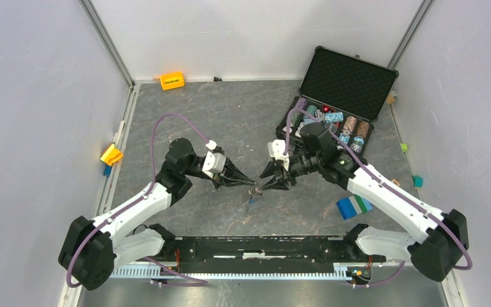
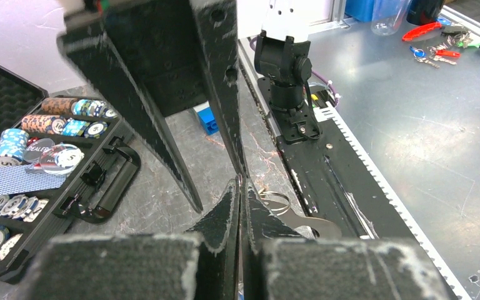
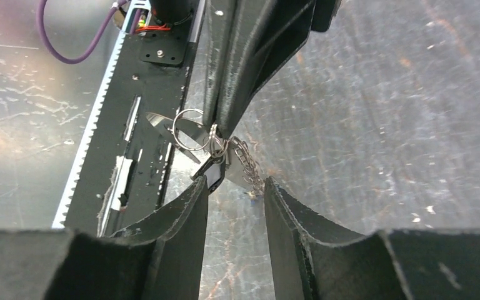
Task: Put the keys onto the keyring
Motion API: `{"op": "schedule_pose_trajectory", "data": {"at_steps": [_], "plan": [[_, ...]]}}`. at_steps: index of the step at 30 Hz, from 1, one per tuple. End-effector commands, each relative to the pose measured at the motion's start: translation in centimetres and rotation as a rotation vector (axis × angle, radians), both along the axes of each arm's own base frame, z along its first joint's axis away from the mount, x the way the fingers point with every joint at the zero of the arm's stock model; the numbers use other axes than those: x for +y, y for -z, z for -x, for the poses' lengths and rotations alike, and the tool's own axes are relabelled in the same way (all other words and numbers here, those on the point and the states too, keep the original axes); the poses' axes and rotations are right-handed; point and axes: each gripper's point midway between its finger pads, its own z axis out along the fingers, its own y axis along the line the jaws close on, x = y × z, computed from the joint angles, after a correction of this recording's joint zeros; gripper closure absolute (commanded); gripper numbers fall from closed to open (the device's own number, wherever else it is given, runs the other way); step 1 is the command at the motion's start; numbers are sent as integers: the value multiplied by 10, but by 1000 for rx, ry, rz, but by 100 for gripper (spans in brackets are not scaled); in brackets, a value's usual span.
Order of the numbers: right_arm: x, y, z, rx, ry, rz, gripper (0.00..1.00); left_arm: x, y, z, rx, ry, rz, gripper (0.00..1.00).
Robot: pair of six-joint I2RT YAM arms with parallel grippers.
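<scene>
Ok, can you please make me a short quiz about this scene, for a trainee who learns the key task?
1. True or false: the chip case stands open.
2. Which gripper pinches the keyring? A) left gripper B) right gripper C) neither
3. Fill in the word: the right gripper faces the keyring with its jaws ____.

Key: 1 true; 2 A; 3 open.
</scene>
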Motion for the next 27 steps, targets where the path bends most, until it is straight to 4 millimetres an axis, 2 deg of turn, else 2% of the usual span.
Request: {"op": "schedule_pose_trajectory", "data": {"at_steps": [1, 4, 7, 27], "plan": [[-5, -41, -6, -181, 35, -66, 57, -1, -20, -2, -21, -23, 59, 98], [-7, -53, -11, -221, 71, -90, 60, -2, -24, -5, 16, -37, 67, 98], [-4, -55, -11, -207, 69, -102, 62, -4, -26, -10, 49, -64, 67, 98], [3, -46, -3, -138, 32, -132, 71, -6, -25, -15, 75, -85, 74, 98]]}}
